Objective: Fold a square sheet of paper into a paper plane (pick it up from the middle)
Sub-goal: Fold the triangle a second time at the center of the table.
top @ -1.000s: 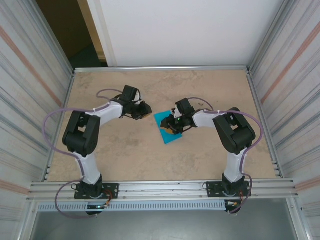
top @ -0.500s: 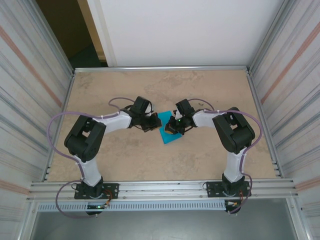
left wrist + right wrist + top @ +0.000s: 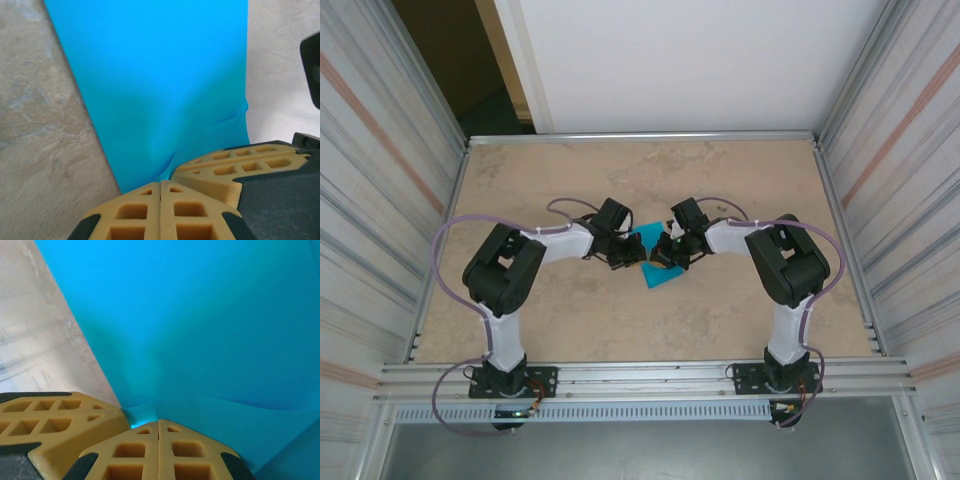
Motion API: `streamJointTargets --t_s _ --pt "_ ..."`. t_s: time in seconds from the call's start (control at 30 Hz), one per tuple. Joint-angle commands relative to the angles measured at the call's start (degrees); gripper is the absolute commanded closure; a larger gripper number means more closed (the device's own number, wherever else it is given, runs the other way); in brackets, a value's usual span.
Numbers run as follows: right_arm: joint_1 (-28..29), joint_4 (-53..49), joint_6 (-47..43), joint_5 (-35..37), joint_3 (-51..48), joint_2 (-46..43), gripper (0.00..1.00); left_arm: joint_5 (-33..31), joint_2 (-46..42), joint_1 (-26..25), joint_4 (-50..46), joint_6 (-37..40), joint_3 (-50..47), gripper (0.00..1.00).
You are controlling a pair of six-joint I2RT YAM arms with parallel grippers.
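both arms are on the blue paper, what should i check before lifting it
1. Left fingers shut on the sheet: ok, the pads meet and the paper puckers into their tips.
2. Right fingers shut on the sheet: ok, the same pucker at their tips.
3. Pinch at the sheet's middle: cannot tell, the arms cover that spot from above.
4. Room between the two pairs of fingers: not ok, they sit tight side by side and may be touching.
5. Rest of the sheet lying on the table: ok.
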Motion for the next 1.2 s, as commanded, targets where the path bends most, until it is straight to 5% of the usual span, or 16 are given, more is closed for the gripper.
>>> streamJointTargets --t_s 0.0,0.47,0.8,1.17 --pt "0.3 -4.5 -0.3 2.4 -0.3 2.0 1.0 -1.6 1.2 -0.3 -2.3 1.7 2.1 1.0" --pt "0.3 -3.4 -0.2 0.8 0.0 1.2 1.0 -3.6 3.2 -0.3 -6.7 2.7 3.0 1.0" --pt "-0.3 -5.0 -5.2 0.7 0.5 -7.1 1.0 -4.9 4.1 -0.3 -9.2 4.3 3.4 1.0" --pt "-2.4 -4.5 -8.6 -1.5 1.6 -1.1 1.0 -4.5 4.9 -0.3 -10.0 5.4 4.8 1.0"
